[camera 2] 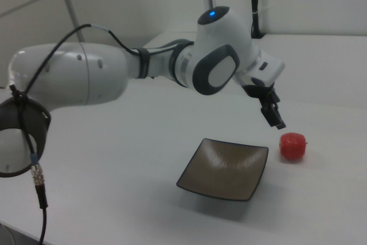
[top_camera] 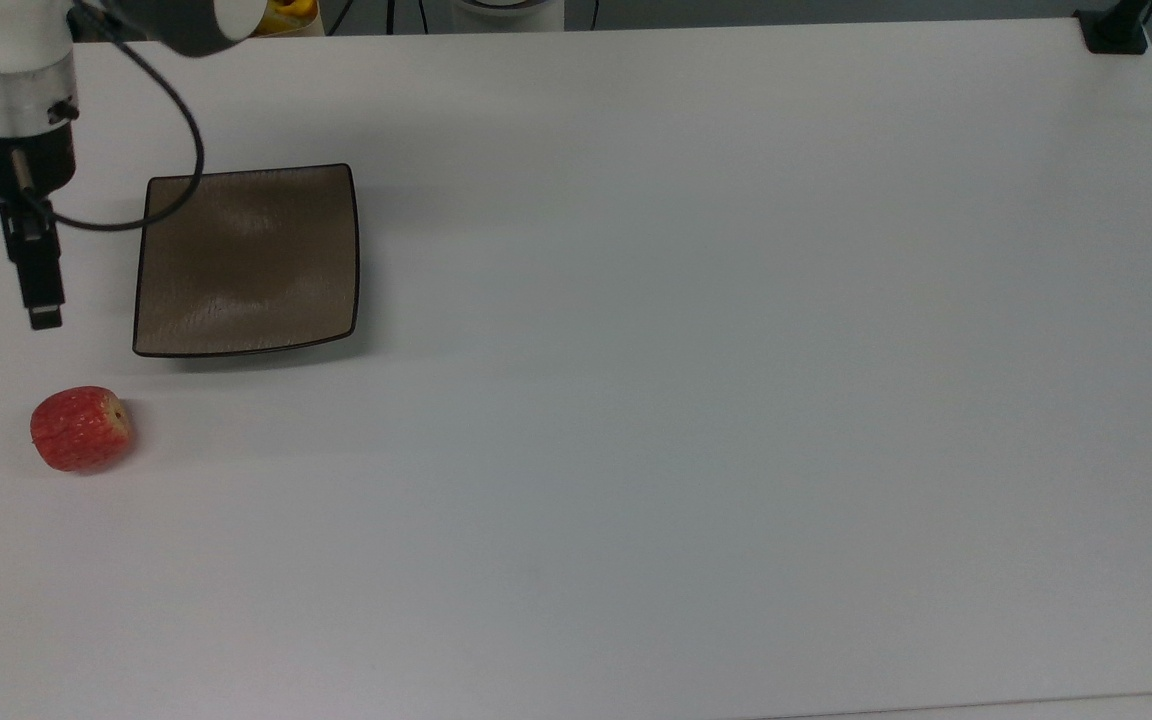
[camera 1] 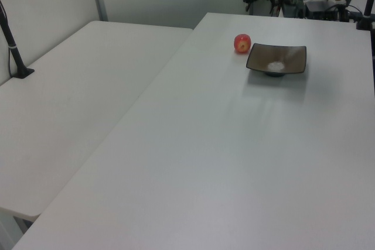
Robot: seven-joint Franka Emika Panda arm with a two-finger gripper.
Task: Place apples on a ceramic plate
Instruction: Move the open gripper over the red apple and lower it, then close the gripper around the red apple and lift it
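- The small red apple with pale yellowish streaks (top_camera: 81, 429) lies on its side on the white table (top_camera: 696, 380), stem end toward 3 o'clock in the top view. It sits off the plate's 7 o'clock corner — near it, not touching.
- The square, glossy brown ceramic plate with a thin dark rim (top_camera: 247, 262) holds nothing yet.
- The black two-finger gripper (top_camera: 41, 300) hangs above bare table at the plate's 9 o'clock side, roughly 12 o'clock of the apple and apart from it. It carries nothing; its fingers are spread wide, though they line up edge-on in the top view.
- Handling, as a judgement: the apple looks light, firm and smooth-skinned, and its blocky rounded form may roll if nudged. The fingers should close across its widest middle, on the flatter flanks, clear of the stem end.
- The plate looks hard and breakable, so a low, gentle release suits.
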